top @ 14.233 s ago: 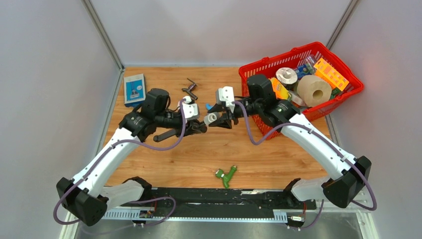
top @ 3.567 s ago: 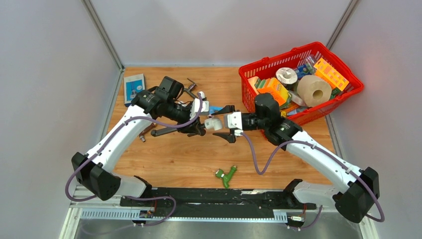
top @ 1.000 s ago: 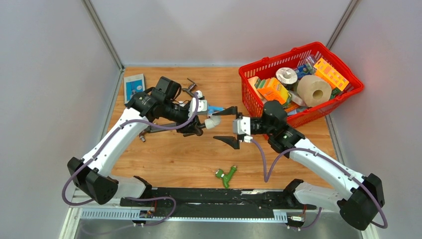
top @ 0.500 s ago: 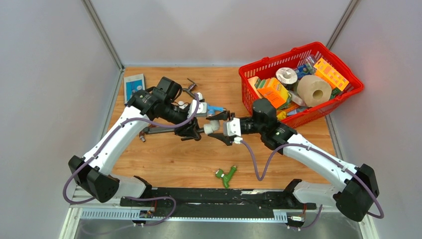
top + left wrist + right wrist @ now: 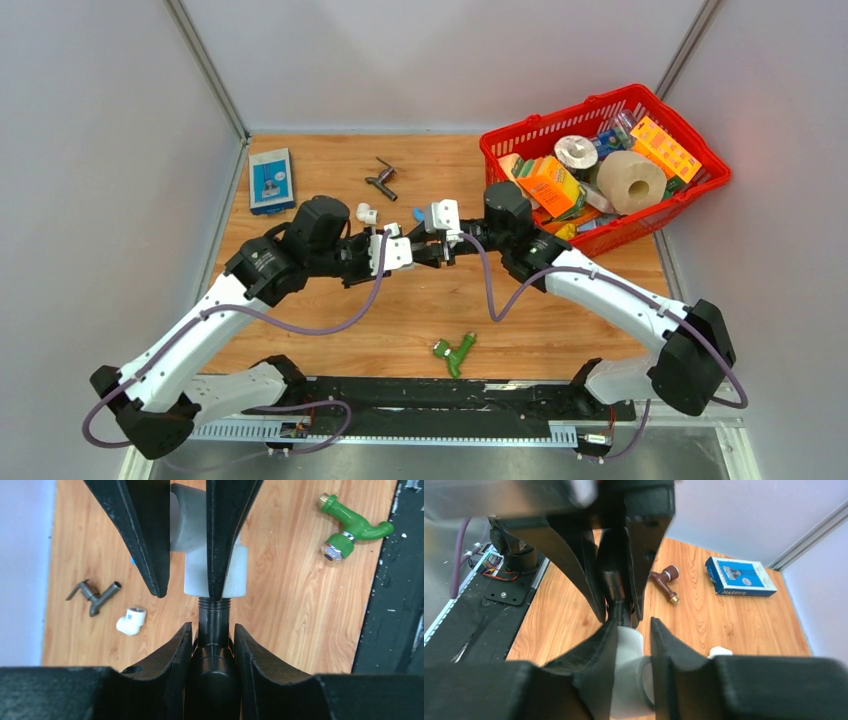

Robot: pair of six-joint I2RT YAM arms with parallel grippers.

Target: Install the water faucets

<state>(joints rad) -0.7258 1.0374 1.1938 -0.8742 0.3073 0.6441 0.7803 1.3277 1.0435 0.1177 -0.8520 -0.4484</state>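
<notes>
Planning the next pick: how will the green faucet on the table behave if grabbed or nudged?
Likely stiff and light: the green faucet looks like moulded plastic. Its branching shape should stop it rolling; it may pivot instead. The glossy round body could slip.

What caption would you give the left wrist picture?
Left gripper holds the threaded dark faucet against a white fitting near the right gripper.

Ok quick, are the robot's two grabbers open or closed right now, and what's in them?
Left gripper: closed, holding the dark faucet.
Right gripper: partly open, holding nothing.
</notes>
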